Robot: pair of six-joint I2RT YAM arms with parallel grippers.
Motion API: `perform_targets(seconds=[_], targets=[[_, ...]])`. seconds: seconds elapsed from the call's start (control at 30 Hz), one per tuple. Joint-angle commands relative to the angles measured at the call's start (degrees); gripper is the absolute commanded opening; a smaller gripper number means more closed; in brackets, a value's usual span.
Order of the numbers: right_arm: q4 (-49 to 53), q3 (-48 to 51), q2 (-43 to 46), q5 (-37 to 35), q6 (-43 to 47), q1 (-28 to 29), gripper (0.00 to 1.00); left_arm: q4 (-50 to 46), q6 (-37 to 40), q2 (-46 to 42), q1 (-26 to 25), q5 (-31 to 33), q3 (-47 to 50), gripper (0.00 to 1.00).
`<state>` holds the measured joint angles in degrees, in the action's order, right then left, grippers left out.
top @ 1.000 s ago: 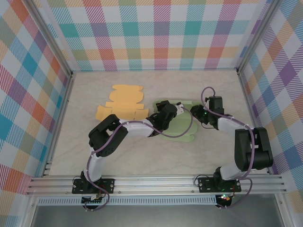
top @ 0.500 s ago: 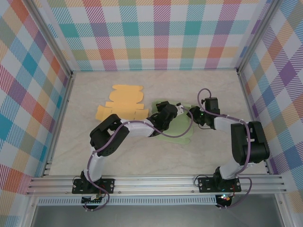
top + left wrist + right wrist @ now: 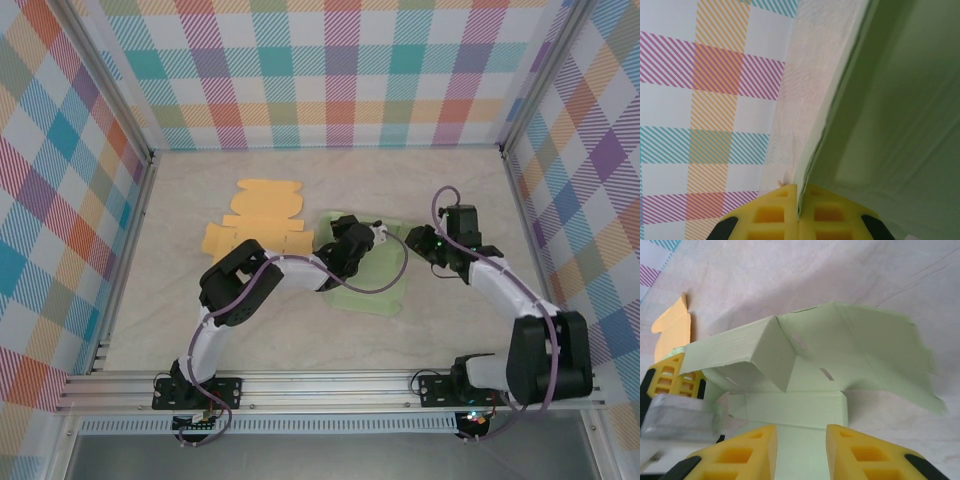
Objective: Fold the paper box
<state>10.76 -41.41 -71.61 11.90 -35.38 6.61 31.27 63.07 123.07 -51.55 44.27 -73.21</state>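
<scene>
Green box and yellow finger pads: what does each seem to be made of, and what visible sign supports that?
Green box: thin card or stiff paper, matte; it holds sharp creases and shows die-cut slots and a slim cut edge. Finger pads: likely moulded or printed plastic, perhaps rubbery, matte yellow; gridded hollows show, hardness unclear.
</scene>
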Motion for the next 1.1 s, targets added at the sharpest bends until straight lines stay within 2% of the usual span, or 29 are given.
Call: perform_targets(seconds=[0.0,0.1,0.2,0.4,0.57,0.83,0.93,1.07], targets=[[7.7,-1.0,5.3,-3.9,3.3,-3.1,0.35,3.1,0.5,-1.0,0.8,0.7,1.3,0.00],[8.5,-0.7,8.5,-4.3,4.1,-6.8,0.38,4.8,0.6,-1.4,0.8,1.0,1.7,0.00],[9.0,-1.5,8.0,-4.1,5.0,-10.4,0.39,7.5,1.0,-1.9,0.8,1.3,2.6,0.00],[2.7,-4.0,-3.0,4.2,7.5,-15.6,0.40,13.2,2.8,-3.2,0.8,1.9,4.7,0.00],[-2.3,-8.7,-13.9,10.5,8.9,-16.1,0.41,15.3,3.8,-4.0,0.8,2.0,5.6,0.00],[-2.5,-17.1,-27.4,18.1,9.6,-16.0,0.39,19.6,6.5,-2.1,0.8,2.8,5.7,0.00],[-3.5,-17.3,-29.1,21.6,9.7,-15.9,0.37,21.0,8.0,-1.5,0.8,3.2,5.6,0.00],[-5.7,-14.1,-26.7,23.0,9.6,-15.0,0.37,21.1,9.4,-0.5,0.9,3.6,5.0,0.00]])
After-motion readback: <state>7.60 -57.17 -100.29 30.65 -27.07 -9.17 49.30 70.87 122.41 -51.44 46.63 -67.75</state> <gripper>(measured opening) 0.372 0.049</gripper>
